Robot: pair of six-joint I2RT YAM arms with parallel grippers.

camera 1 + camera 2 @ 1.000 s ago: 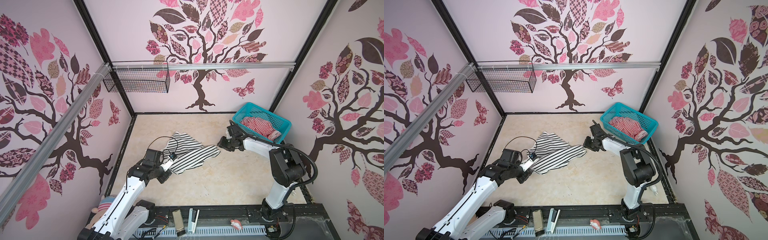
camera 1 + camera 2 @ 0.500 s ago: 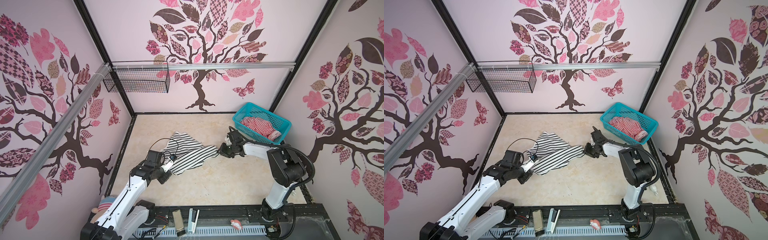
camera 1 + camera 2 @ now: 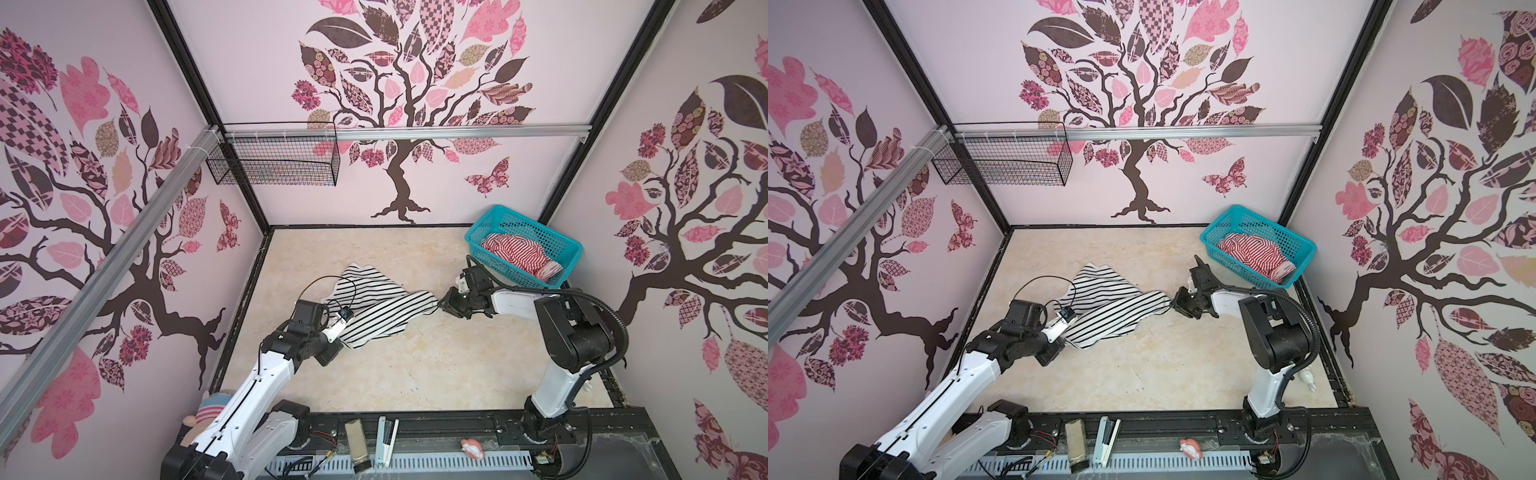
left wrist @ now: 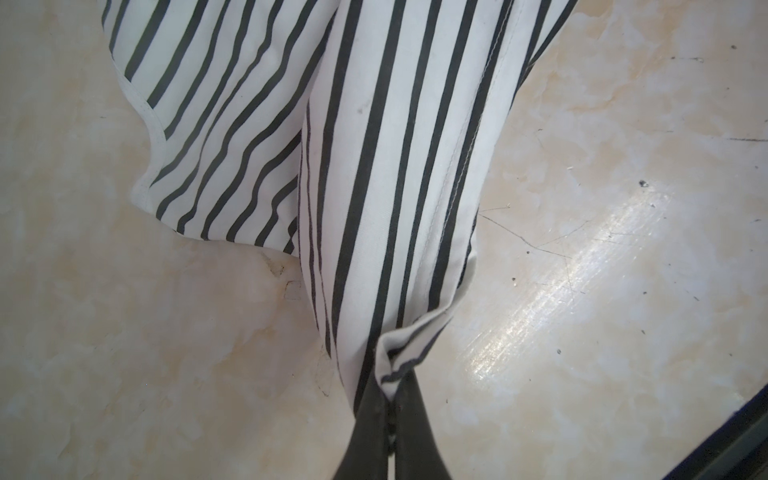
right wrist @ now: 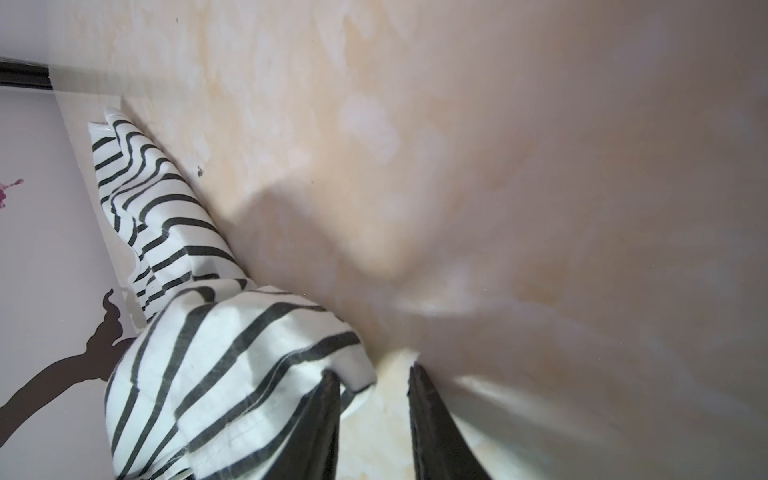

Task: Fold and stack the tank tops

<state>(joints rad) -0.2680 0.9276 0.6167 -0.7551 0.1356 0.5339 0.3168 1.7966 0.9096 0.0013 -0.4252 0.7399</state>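
left fingers [image 4: 371,432] pinch black-and-white top [image 4: 395,166]; right fingers [image 5: 432,436] apart

No text, label, brand, number or sign can be read in any view. The striped top [image 4: 395,166], pinched at the left fingers [image 4: 368,440], shows stripes and hem stitching only. The basket [image 3: 511,272] and the tree decal [image 3: 400,187], both well away from the fingers, show no lettering.

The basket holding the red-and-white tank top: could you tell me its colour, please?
The basket is teal, seen best in a top view.
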